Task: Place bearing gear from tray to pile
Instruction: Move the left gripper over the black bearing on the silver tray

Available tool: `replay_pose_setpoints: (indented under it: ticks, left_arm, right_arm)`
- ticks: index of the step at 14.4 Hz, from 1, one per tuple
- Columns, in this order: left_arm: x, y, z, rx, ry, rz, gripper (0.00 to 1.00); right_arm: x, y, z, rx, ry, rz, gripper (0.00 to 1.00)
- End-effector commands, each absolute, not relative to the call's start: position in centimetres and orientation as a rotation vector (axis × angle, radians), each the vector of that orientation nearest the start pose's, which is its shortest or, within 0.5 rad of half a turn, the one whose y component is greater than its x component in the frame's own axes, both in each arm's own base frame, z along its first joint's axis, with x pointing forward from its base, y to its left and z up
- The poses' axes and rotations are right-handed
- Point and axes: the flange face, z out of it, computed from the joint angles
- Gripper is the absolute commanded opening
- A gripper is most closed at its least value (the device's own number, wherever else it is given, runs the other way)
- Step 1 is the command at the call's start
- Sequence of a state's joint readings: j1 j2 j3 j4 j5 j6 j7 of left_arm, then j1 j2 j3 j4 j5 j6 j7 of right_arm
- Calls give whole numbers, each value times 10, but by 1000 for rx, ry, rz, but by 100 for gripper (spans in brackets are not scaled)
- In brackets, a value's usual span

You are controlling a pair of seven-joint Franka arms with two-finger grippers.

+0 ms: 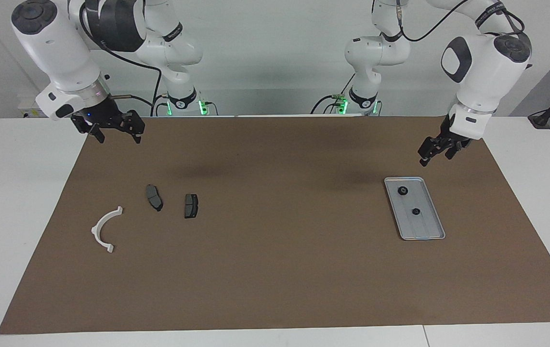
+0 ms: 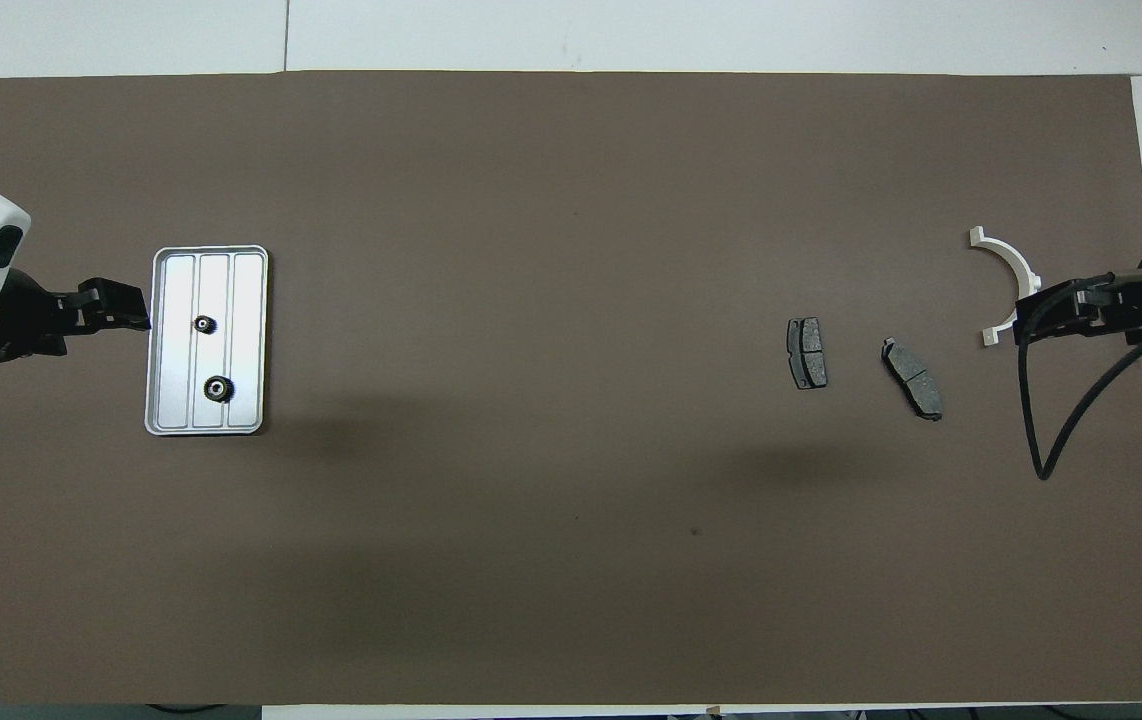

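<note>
The right gripper hangs idle over the brown mat at the right arm's end of the table. Its jaws stand wide apart with nothing between them.

On the mat at that same end lies the pile. The white half-ring plastic bracket is the part farthest from the robots. The two dark grey brake pads lie side by side nearer to the robots, apart from each other and from the bracket. The second pad is the one closer to the middle of the table.

Well apart from these, toward the left arm's end, sits the flat silver-grey ridged metal tray. Two small black bearing gears rest in it. The larger gear is nearer to the robots and the smaller gear is farther from them.

The left gripper hangs in the air over the mat, just off the tray's edge. It is nearly fully open, and it touches neither tray nor gear.
</note>
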State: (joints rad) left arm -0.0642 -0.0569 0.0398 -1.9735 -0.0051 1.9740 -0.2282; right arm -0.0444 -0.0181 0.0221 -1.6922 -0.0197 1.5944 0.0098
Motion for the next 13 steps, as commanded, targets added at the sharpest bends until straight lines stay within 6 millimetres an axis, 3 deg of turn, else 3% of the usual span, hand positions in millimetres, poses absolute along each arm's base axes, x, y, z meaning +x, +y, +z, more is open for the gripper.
replay_pose_setpoints:
  ticks: [1,4,13]
  left_arm:
    - [543,-18,463,-3129,-336,-98,67]
    - [548,-20,437,-3127,-331,-80,64]
    - [553,-19,425,-3124,-312,-85,64]
  right_arm:
    - [540,-16,579,-3150,52,87,100]
    - [540,-19,579,-3149,57,87,100]
    - [541,-18,580,-3150,54,70,100]
